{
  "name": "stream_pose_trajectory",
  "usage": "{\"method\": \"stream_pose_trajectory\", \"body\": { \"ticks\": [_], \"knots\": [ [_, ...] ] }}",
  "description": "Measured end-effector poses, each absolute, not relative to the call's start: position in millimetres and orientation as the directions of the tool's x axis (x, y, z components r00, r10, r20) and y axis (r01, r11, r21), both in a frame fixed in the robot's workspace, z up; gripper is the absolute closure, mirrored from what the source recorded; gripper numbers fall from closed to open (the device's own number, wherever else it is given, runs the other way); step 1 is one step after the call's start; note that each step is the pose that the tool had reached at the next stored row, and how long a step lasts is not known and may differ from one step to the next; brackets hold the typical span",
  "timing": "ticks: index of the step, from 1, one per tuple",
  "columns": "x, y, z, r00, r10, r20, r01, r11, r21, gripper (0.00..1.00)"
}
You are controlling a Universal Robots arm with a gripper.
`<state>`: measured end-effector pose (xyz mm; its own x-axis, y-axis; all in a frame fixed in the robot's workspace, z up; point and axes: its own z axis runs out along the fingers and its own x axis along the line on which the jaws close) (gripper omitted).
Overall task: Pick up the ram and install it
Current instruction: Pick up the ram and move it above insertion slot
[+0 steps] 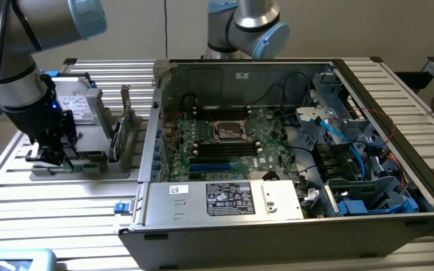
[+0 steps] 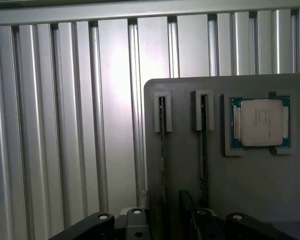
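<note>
Two ram sticks stand on edge in the slots of a grey holder point(image 2: 250, 185); in the wrist view they are thin dark lines, one ram stick point(image 2: 162, 150) beside another point(image 2: 203, 150). In the exterior view the ram point(image 1: 126, 118) rises upright from the holder point(image 1: 96, 152) at the exterior view's left. My black gripper point(image 1: 51, 153) hangs over the holder's near end, with a finger on each side of the left stick. Its fingers point(image 2: 142, 222) are spread, the gripper point(image 2: 172, 220) is open and holds nothing.
A square silver processor chip point(image 2: 260, 122) lies in a recess of the holder. The open computer case point(image 1: 202, 206) lies to the right, with its green motherboard point(image 1: 236, 155), black memory slots point(image 1: 225, 148), cables and drive cages point(image 1: 368, 197). Everything rests on a ribbed aluminium table point(image 1: 43, 209).
</note>
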<state>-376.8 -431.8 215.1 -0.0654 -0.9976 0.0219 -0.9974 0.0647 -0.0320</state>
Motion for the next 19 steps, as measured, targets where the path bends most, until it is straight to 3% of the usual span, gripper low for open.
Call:
{"method": "stream_pose_trajectory", "body": {
  "ticks": [19],
  "knots": [
    [-377,-429,199,-0.065,-0.998,0.022,-0.997,0.065,-0.029,0.64]
  ]
}}
